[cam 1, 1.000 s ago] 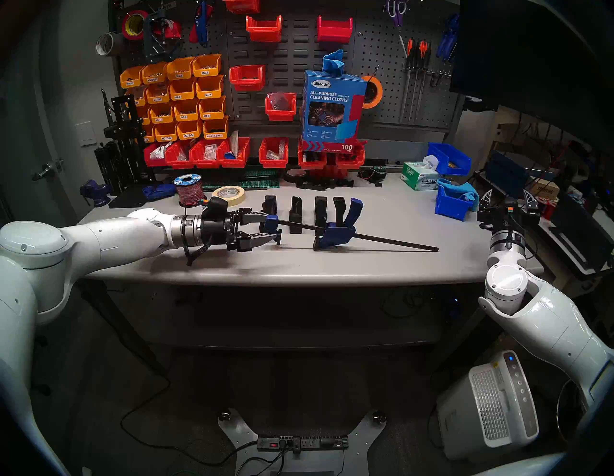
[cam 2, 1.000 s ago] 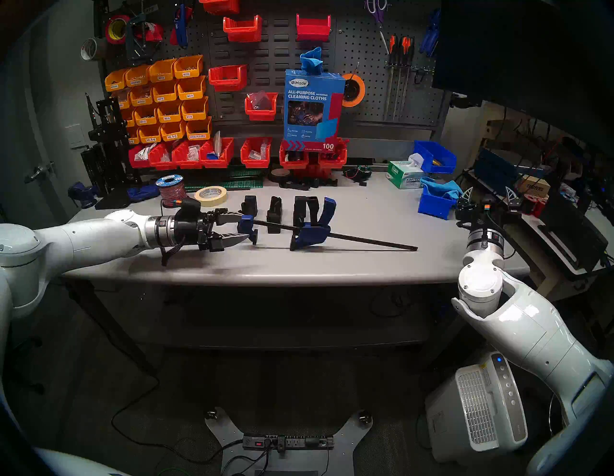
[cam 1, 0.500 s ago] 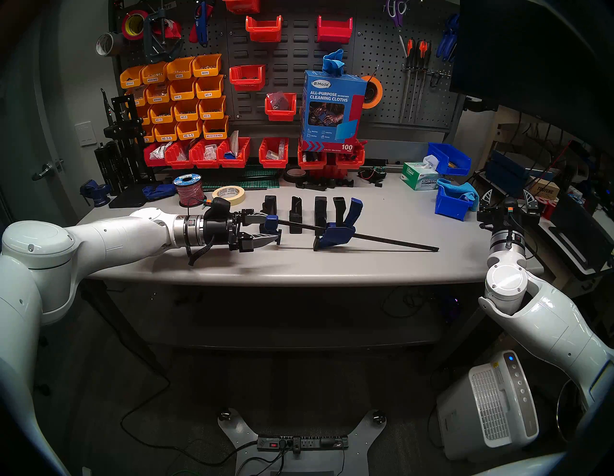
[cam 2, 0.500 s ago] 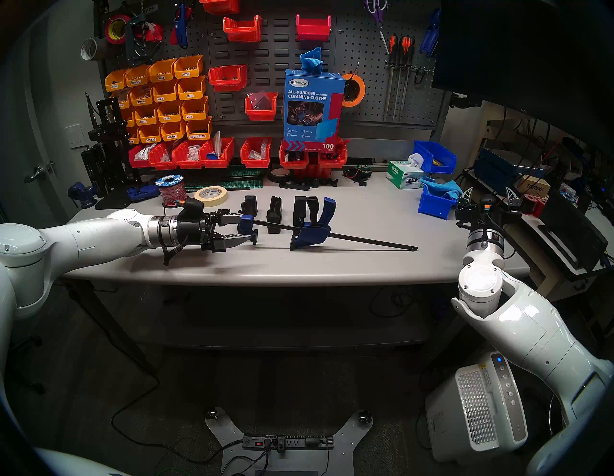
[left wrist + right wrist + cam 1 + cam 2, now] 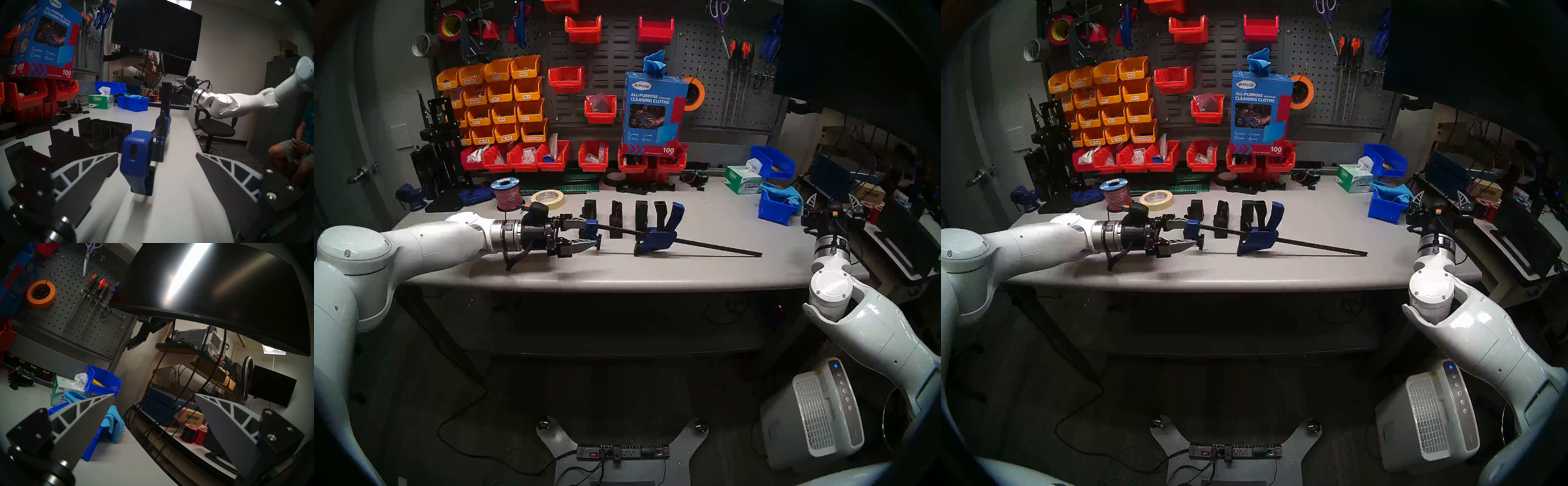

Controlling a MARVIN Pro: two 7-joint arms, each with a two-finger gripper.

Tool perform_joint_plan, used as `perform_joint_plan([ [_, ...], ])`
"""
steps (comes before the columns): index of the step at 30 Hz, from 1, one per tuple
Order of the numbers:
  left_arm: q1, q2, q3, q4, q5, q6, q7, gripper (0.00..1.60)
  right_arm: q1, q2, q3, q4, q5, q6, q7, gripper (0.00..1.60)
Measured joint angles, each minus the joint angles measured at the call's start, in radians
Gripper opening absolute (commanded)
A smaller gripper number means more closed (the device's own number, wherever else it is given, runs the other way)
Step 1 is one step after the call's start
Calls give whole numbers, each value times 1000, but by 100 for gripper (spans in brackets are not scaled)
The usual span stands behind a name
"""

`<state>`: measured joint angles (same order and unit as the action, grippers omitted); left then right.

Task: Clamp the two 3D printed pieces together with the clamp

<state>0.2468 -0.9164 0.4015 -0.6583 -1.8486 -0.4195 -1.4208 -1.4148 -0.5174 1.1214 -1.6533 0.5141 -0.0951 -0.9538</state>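
Left gripper (image 5: 589, 230): spread wide, level with the table, fingers either side of the clamp's small blue end jaw, not closed on it; a gap shows on both sides in the left wrist view (image 5: 157, 158).
Right gripper (image 5: 830, 200): spread wide, empty, raised off the right end of the table beside the blue bin (image 5: 776, 207).
Clamp (image 5: 656, 237): lying on the grey table (image 5: 653, 271), bar running from the end jaw (image 5: 136, 152) at the left to a bare tip at the right; blue pistol handle mid-bar, grip pointing up and back.
3D printed pieces (image 5: 616, 219): three black blocks in a row just behind the bar, upright, set apart from each other; the rightmost (image 5: 660, 212) partly hidden by the handle.
Behind the left wrist: masking tape roll (image 5: 548, 198) and wire spool (image 5: 506, 193), both on the table, near each other.
Back right: tissue box (image 5: 743, 180) next to the blue bins.
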Motion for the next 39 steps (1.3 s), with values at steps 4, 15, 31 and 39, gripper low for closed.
perform_joint_plan([
  [4,2,-3,-5,10,-2,0,0,160,0,0,0,0,0,0,0,160],
  [15,2,-8,-21,20,-1,-6,4,0,0,0,0,0,0,0,0,160],
  [31,7,19,-35,-33,21,-32,29,0,0,0,0,0,0,0,0,160],
  [39,1,46,-41,-76,63,-50,48,0,0,0,-1,0,0,0,0,160],
])
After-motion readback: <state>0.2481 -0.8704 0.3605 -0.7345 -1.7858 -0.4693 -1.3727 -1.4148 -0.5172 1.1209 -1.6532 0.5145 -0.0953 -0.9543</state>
